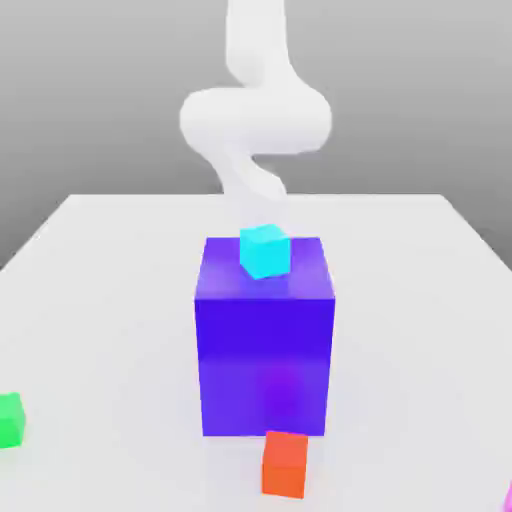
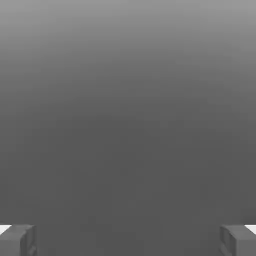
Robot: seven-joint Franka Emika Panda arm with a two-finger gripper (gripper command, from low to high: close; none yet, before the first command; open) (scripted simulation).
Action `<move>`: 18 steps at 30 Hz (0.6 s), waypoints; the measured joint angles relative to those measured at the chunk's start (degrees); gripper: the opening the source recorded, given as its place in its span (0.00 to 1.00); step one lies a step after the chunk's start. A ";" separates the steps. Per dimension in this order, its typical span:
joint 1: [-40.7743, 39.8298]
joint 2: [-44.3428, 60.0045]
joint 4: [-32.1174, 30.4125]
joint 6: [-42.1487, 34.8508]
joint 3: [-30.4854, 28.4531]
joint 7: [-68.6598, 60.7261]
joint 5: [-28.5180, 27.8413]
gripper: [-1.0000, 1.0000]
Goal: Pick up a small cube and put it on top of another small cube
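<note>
Nearest, a pink thing (image 1: 509, 499) is cut off at the exterior view's right edge. The red cube (image 1: 285, 464) sits on the worktop (image 1: 110, 310), in front of the blue box (image 1: 264, 365); the green cube (image 1: 9, 421) is well apart, at that view's left edge. The cyan cube (image 1: 265, 251) is on the box's top. Beyond rises the white arm (image 1: 255, 120), its tool (image 2: 128, 241) open and empty.
</note>
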 joint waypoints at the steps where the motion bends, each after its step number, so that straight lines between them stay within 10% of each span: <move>1: 0.02 2.24 0.45 0.41 0.73 1.32 0.46 0.50; 18: 2.46 37.68 7.46 7.05 13.60 29.35 -2.51 0.50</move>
